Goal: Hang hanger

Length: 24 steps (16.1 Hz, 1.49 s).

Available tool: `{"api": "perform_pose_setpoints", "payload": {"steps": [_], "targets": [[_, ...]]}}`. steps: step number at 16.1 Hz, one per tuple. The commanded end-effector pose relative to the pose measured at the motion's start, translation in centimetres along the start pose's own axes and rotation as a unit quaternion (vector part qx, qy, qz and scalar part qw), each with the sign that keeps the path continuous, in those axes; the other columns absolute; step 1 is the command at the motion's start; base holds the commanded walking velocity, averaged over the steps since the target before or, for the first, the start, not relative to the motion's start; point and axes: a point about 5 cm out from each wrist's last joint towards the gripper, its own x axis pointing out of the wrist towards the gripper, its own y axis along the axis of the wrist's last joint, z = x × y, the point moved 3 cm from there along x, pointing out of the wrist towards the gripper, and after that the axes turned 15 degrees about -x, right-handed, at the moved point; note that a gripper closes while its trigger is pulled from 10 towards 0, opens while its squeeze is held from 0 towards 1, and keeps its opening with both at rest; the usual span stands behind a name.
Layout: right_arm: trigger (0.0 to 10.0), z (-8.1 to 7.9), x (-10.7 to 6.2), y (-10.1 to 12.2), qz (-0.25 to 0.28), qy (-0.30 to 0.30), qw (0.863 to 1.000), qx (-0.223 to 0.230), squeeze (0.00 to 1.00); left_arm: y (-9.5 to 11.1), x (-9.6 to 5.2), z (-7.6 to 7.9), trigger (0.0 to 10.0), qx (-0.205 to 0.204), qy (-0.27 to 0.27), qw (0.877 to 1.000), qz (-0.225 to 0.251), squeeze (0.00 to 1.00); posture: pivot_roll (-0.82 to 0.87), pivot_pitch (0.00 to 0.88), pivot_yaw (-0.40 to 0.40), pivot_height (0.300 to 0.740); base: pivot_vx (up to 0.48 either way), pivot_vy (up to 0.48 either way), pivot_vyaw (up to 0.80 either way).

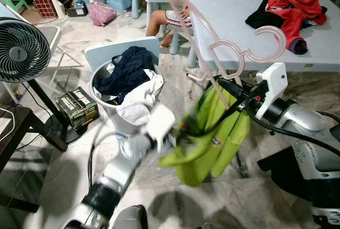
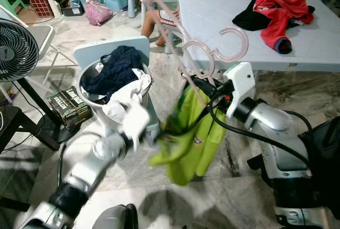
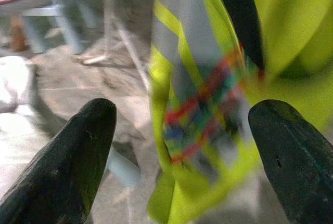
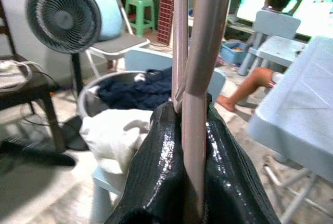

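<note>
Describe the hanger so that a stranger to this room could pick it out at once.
Start at the large pale table on the robot's right. In front of its near edge, the right gripper holds up a pale pink plastic hanger with a lime-green shirt drooping from it. It is the only hooked pink frame among loose clothes.

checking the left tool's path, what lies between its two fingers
In the left wrist view the lime green shirt hangs between the left tool's spread fingers, not yet touched.

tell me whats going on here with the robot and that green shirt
The right claw is shut on a pink hanger, and a lime-green shirt hangs bunched below it. The left claw, fingers open, reaches toward the shirt. A laundry basket full of clothes sits behind, beside a grey table.
</note>
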Motion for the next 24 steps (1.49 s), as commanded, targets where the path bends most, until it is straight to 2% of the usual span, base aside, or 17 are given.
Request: {"api": "perform_pose_setpoints", "payload": {"steps": [1, 2, 3, 4, 6, 8, 10, 11, 12, 14, 17, 18, 19, 22, 24], "targets": [[10.0, 0.0, 0.7, 0.3, -0.006, 0.004, 0.998, -0.056, 0.0, 1.3, -0.1, 1.9, 10.0, 0.05, -0.053, 0.997, 0.028, 1.0, -0.06, 0.06, -0.007, 0.74, 0.0, 0.0, 0.0], [10.0, 0.1, 1.1, -0.4, -0.03, 0.011, 0.995, -0.091, 0.0, 1.7, -0.3, 2.6, 10.0, 0.075, -0.072, 0.994, 0.04, 1.0, -0.07, 0.06, -0.009, 0.74, 0.0, 0.0, 0.0], [10.0, 0.2, 1.3, -0.6, -0.039, 0.008, 0.994, -0.103, 0.0, 1.8, -0.4, 2.8, 10.0, 0.085, -0.08, 0.992, 0.041, 1.0, -0.07, 0.06, -0.009, 0.74, 0.0, 0.0, 0.0], [10.0, 0.8, 1.7, -1.7, -0.069, 0.006, 0.988, -0.136, 0.0, 2.4, -0.8, 3.2, 10.0, 0.099, -0.099, 0.989, 0.05, 1.0, -0.06, 0.056, -0.011, 0.74, 0.0, 0.0, 0.0], [10.0, 1.8, 2.5, -3.2, -0.105, 0.0, 0.981, -0.161, 0.0, 3.2, -1.6, 3.6, 10.0, 0.115, -0.117, 0.985, 0.059, 1.0, -0.05, 0.051, -0.009, 0.74, 0.0, 0.0, 0.0], [10.0, 2.0, 2.9, -4.0, -0.12, 0.008, 0.978, -0.173, 0.0, 3.3, -2.5, 3.6, 10.0, 0.129, -0.131, 0.981, 0.058, 1.0, -0.05, 0.05, -0.007, 0.74, 0.0, 0.0, 0.0], [10.0, 0.9, 2.7, -5.5, -0.139, 0.097, 0.953, -0.253, 0.0, 4.1, -4.1, 2.8, 10.0, 0.153, -0.133, 0.977, 0.07, 1.0, -0.03, 0.053, -0.008, 0.74, 0.0, 0.0, 0.0], [10.0, 0.8, 2.3, -5.9, -0.145, 0.131, 0.944, -0.267, 0.0, 4.4, -4.9, 2.1, 10.0, 0.165, -0.128, 0.975, 0.072, 1.0, -0.02, 0.053, -0.011, 0.74, 0.0, 0.0, 0.0], [10.0, 0.9, 1.3, -6.6, -0.16, 0.182, 0.928, -0.284, 0.0, 3.9, -6.0, 0.7, 10.0, 0.185, -0.117, 0.974, 0.055, 1.0, -0.02, 0.052, -0.012, 0.74, 0.0, 0.0, 0.0], [10.0, 1.1, 0.5, -7.1, -0.174, 0.217, 0.914, -0.296, 0.0, 2.5, -6.8, -0.4, 10.0, 0.214, -0.115, 0.97, 0.02, 1.0, -0.02, 0.049, -0.012, 0.74, 0.0, 0.0, 0.0], [10.0, 1.3, -1.0, -7.3, -0.172, 0.264, 0.896, -0.312, 0.0, 1.4, -7.6, -1.0, 10.0, 0.217, -0.124, 0.968, -0.006, 1.0, -0.02, 0.046, -0.012, 0.74, 0.0, 0.0, 0.0], [10.0, 1.5, -1.5, -7.3, -0.167, 0.279, 0.894, -0.308, 0.0, 1.4, -7.7, -1.4, 10.0, 0.219, -0.122, 0.968, -0.008, 0.6, -0.02, 0.043, -0.014, 0.74, 0.0, 0.0, 0.0], [10.0, 1.2, -2.7, -7.3, -0.162, 0.316, 0.888, -0.293, 0.0, 1.6, -7.7, -2.1, 10.0, 0.231, -0.114, 0.966, -0.004, 0.0, -0.02, 0.042, -0.015, 0.74, 0.0, 0.0, 0.0], [10.0, 0.8, -3.9, -7.3, -0.163, 0.359, 0.88, -0.266, 0.0, 1.9, -7.1, -2.6, 10.0, 0.248, -0.113, 0.962, 0.008, 0.0, -0.03, 0.039, -0.013, 0.74, 0.0, 0.0, 0.0], [10.0, 0.3, -4.1, -7.7, -0.165, 0.377, 0.872, -0.266, 0.0, 2.1, -6.4, -2.0, 10.0, 0.264, -0.127, 0.956, 0.018, 0.0, -0.03, 0.039, -0.007, 0.74, 0.0, 0.0, 0.0]]}}
